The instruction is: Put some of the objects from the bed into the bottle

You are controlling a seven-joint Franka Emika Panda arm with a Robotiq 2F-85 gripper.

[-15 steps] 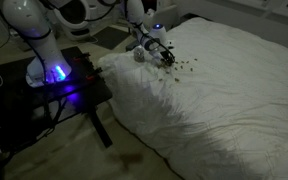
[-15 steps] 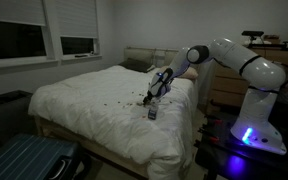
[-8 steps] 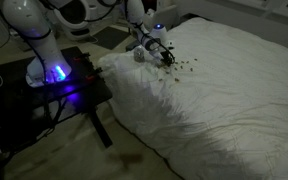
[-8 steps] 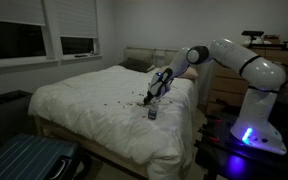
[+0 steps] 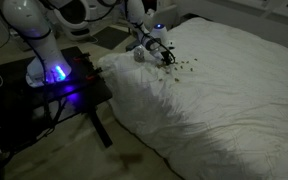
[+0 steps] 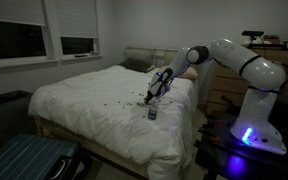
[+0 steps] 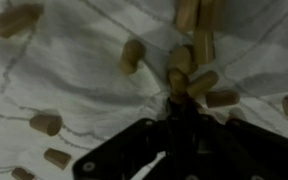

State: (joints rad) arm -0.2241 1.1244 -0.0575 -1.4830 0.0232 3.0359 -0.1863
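I pinch the gripper (image 7: 177, 102) nearly closed on clustered objects (image 7: 189, 62) on the bed (image 7: 84, 80); the bottle (image 6: 152, 113) stands near, keeping the carry short.

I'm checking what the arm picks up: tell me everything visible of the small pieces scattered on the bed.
The pieces look like short tan, cork-like pegs in the wrist view; in an exterior view they read as tiny dark specks. They lie loose at mixed angles on the wrinkled white duvet, most apart, a few bunched at the tip of the claw. Whether one is gripped cannot be told.
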